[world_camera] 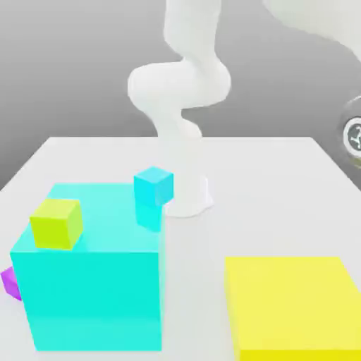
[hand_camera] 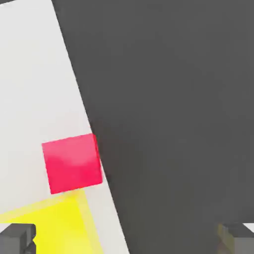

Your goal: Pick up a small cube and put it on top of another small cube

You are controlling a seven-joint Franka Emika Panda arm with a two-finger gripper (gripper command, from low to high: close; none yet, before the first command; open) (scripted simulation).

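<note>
Wide-spread pincer (hand_camera: 127, 238), glossy small cube (hand_camera: 73, 163)

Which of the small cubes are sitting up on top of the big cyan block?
The small lime-yellow cube and the small cyan cube. The lime-yellow one rests on the top face of the big cyan block, near its front left corner in the exterior view; the small cyan cube sits on that block too, at its back right corner.

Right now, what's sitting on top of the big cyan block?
A lime cube sits on the big cyan block, and a small cyan cube at its far corner. A purple piece peeks from behind, mostly covered.
</note>
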